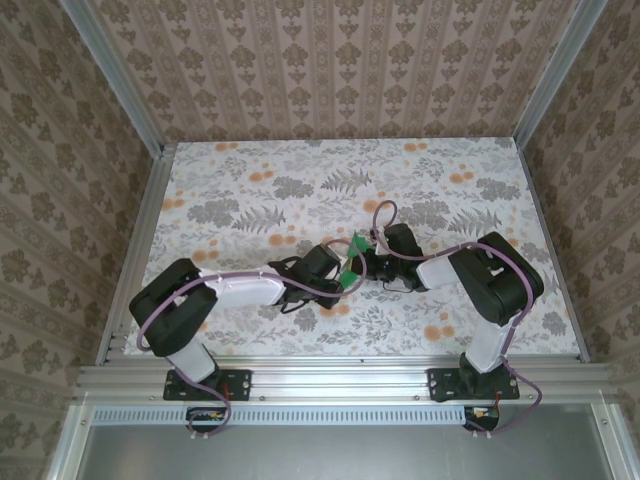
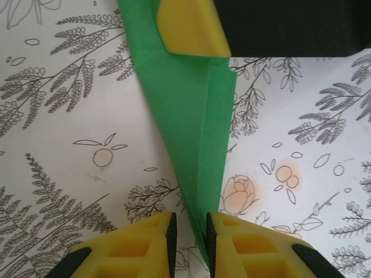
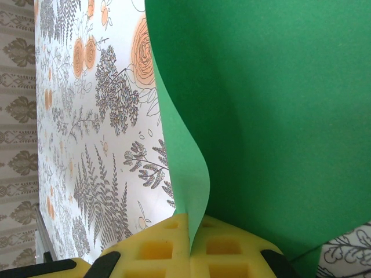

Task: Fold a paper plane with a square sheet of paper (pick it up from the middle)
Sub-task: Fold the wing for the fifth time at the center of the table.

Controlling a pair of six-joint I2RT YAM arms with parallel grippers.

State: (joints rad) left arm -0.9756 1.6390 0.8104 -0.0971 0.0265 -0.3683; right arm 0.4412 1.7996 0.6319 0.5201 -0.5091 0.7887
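The folded green paper hung just above the table, near its middle and a little toward 6 o'clock, caught between the two arms where they met. From above, the left gripper lay at about 9 o'clock of the paper and the right gripper at about 3 o'clock, both hard against it, so neither arm was the nearer. In the left wrist view the paper ran lengthwise from 12 o'clock to 6 o'clock, wide at the far end and narrowing to a point at the near end, with a crease along its 3 o'clock edge. That point dropped straight into the left gripper. Its jaws stood a little apart, the paper against the 3 o'clock pad and a sliver of table showing on the 9 o'clock side, so it looked loosely bracketed rather than pinched. At 12 o'clock a yellow finger of the right gripper lay on the wide end. In the right wrist view the paper rose toward 12 o'clock from the right gripper, whose jaws were pressed together on its lower edge with no gap. The next closing or sliding move would probably have to follow the long 12-to-6 line.
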